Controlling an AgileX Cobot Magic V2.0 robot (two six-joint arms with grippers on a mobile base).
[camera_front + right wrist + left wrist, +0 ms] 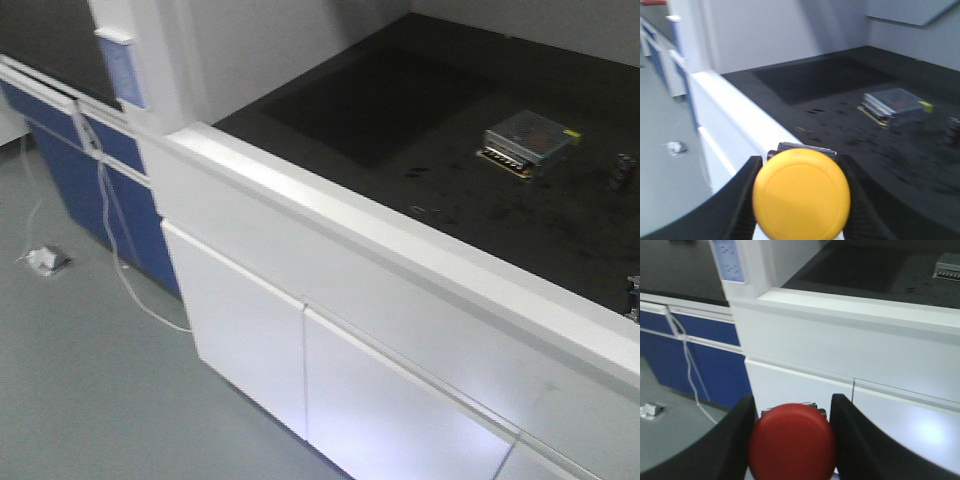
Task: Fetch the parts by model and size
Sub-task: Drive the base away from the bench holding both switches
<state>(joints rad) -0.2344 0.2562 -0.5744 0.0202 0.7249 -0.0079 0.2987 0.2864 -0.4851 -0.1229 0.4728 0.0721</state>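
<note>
Far left, on the floor: a small white object (45, 260) and a white cable (110, 235) trailing down past blue cabinet fronts (60, 160).

Next, left end effector (792, 440): closed onto the red switch (791, 442), one dark finger against each side of the round cap, gap no wider than the cap itself. Base almost wholly hidden behind the cap, only a sliver of dark block showing above it. Held in the air, seen against the white cabinet doors (805, 385), short of the table (855, 307) and touching nothing else.

Further right, right end effector (800, 195): likewise clamped on the yellow switch (801, 192), fingers hugging the cap, a strip of dark base peeking over the top. Seen against the table's white rim, seemingly clear of the dark top.

Rightmost, on the dark top: a silver mesh-topped box (528, 140), well apart from both switches and not a wanted part. Near the right border, a small dark item, too blurred to name.

Judging by all this: picking done for both parts, carrying in hand. No tray or drop-off spot visible anywhere, so destination unknown. Calls next for a steady, unchanged grip on both caps while travelling, then for lowering each switch base-down onto a bare surface before opening. Likely risk: round caps sliding between smooth fingers if jolted.
</note>
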